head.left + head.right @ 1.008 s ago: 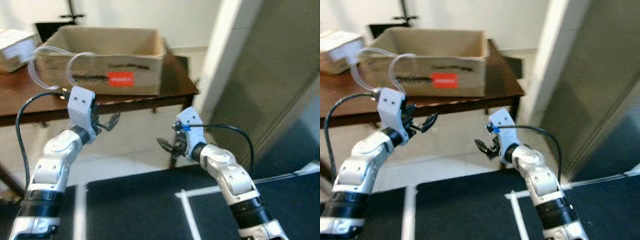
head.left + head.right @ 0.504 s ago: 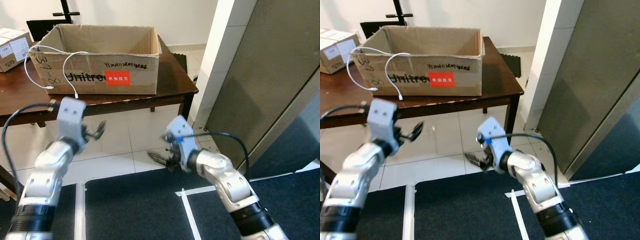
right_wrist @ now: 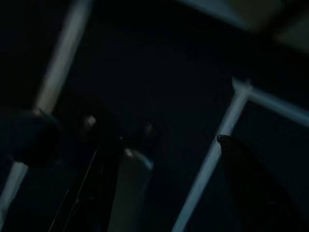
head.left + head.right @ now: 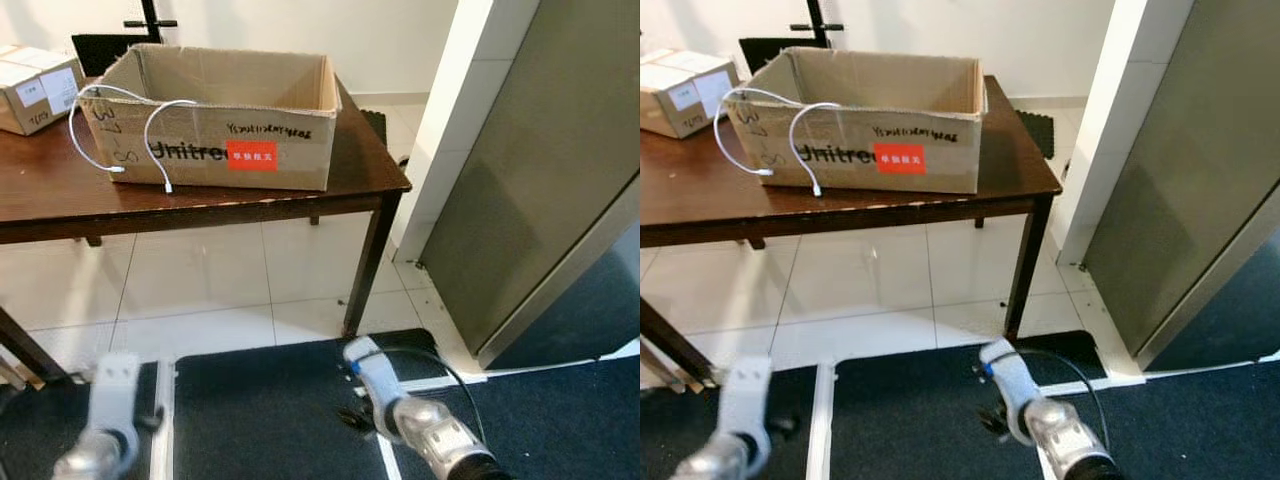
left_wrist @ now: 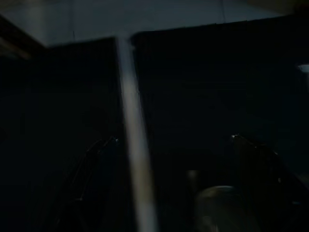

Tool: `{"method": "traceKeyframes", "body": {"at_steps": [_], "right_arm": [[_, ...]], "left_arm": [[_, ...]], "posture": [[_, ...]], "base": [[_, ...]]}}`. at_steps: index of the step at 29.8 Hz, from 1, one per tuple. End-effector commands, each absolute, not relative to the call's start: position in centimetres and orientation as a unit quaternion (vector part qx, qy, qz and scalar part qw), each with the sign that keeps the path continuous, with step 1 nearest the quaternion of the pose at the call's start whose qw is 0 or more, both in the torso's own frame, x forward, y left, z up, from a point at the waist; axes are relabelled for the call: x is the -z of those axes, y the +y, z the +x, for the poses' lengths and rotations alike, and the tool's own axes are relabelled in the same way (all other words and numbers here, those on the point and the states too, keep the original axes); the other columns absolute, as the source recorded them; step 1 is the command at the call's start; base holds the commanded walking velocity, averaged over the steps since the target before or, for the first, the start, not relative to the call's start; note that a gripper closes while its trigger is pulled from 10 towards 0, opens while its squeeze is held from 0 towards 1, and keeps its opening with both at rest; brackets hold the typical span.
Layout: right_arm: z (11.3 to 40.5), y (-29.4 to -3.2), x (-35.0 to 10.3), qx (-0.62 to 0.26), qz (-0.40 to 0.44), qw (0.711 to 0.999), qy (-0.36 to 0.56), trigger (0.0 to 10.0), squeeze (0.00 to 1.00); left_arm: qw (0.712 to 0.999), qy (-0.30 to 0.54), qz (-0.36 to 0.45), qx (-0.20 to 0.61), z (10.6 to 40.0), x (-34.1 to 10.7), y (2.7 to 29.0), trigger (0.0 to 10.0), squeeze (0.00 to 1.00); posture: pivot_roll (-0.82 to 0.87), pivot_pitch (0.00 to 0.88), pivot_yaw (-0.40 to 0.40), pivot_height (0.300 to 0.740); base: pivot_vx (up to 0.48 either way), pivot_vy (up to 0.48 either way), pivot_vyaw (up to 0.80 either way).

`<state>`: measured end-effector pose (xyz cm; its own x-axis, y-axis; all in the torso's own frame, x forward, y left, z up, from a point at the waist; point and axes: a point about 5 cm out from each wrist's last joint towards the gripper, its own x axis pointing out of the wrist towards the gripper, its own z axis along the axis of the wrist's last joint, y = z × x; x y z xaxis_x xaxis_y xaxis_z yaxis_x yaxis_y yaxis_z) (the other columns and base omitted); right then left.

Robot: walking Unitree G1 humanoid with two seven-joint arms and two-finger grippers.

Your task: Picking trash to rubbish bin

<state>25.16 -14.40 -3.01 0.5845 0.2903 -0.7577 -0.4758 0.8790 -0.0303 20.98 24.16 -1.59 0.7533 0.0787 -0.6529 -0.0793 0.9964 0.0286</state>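
Both arms hang low near the bottom of the head views, over the dark blue carpet mat (image 4: 270, 400) w/ white tape lines. The left pincer (image 5: 174, 145) hangs over the mat; in its dark wrist view the two black fingers stand wide apart w/ nothing between them. The right pincer (image 3: 169, 145) is also low over the mat, and its wrist view shows the fingers apart and empty, w/ white tape lines under them. In front stands the dark brown wooden table (image 4: 60, 195). On it, toward the right end, sits the big open brown cardboard box (image 4: 235, 120) w/ a red label, and a thin white cable (image 4: 150, 125) hangs over the box's front wall. A small closed carton (image 4: 35, 85) w/ a white sticker lies at the far left corner of the table. No trash item and no rubbish bin can be made out, so I cannot say where the task's thing is; maybe the cardboard box serves as the bin, but this is only a guess. In my judgement the step in hand is lowering both arms away from the table and box, back to rest. The next move calls for both arms to finish lowering and stay at rest low before the table.
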Motion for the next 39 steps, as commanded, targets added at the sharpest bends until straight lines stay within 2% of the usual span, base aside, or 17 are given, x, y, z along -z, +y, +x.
{"method": "traceKeyframes", "body": {"at_steps": [1,12,39], "right_arm": [[23.4,-15.5,4.7,-0.183,-0.11,0.876,0.432,10.0,0.0],[23.1,-15.1,5.2,-0.18,-0.093,0.888,0.414,10.0,0.0],[24.4,-13.6,4.7,-0.221,-0.11,0.892,0.379,10.0,0.0]], "left_arm": [[0.937,0.348,-0.011,-0.044,20.7,2.6,23.4,10.0,0.0],[0.944,0.325,-0.032,-0.051,21.9,2.9,21.4,10.0,0.0],[0.953,0.293,-0.04,-0.066,21.9,3.4,21.7,10.0,0.0]], "posture": [[0.03,0.106,-0.026,0.74],[0.01,0.098,-0.015,0.74],[0.02,0.113,-0.019,0.74]], "base": [[0.0,0.0,0.0],[0.0,0.0,0.0],[0.332,0.0,0.0]]}}
